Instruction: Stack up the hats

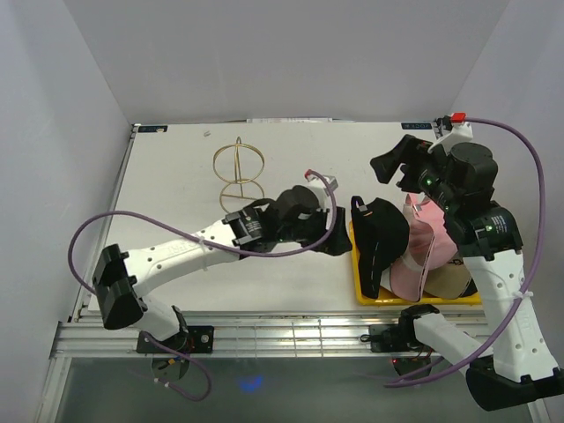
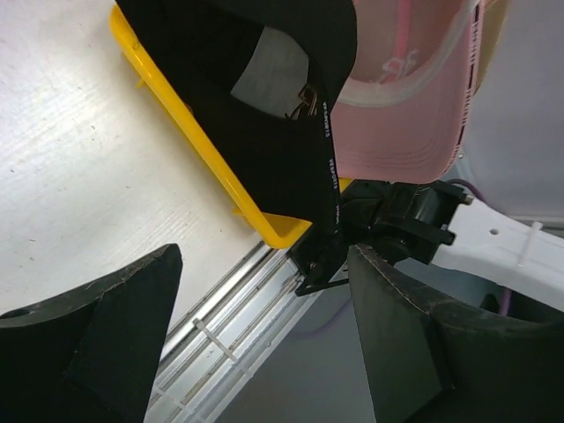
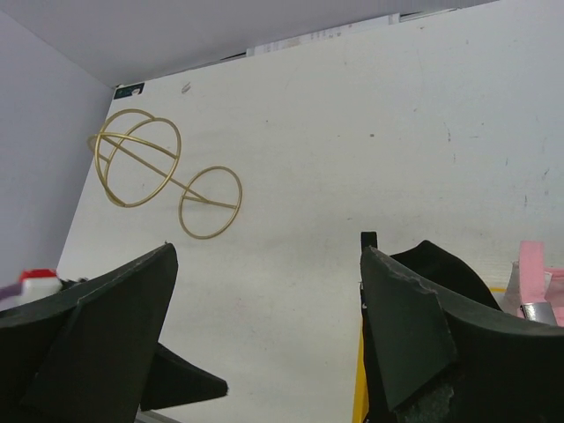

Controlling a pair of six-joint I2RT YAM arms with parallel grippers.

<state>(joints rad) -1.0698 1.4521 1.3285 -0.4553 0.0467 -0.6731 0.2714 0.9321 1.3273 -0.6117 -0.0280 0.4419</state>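
A black cap (image 1: 381,233) lies on the left part of the yellow tray (image 1: 419,300), partly over its left rim. A pink cap (image 1: 411,271) lies beside it, and a tan cap (image 1: 454,282) shows at the tray's right. I cannot make out a white cap. My left gripper (image 1: 340,231) is open and empty just left of the black cap. In the left wrist view the black cap (image 2: 264,115) and pink cap (image 2: 405,106) lie beyond the open left gripper (image 2: 264,339). My right gripper (image 1: 394,165) is open and empty, raised above the tray's far side; it also shows in the right wrist view (image 3: 269,326).
A gold wire stand (image 1: 240,170) stands at the back left of the table; it also shows in the right wrist view (image 3: 150,167). The aluminium rail (image 1: 264,335) runs along the near table edge. White walls close in the left, back and right sides.
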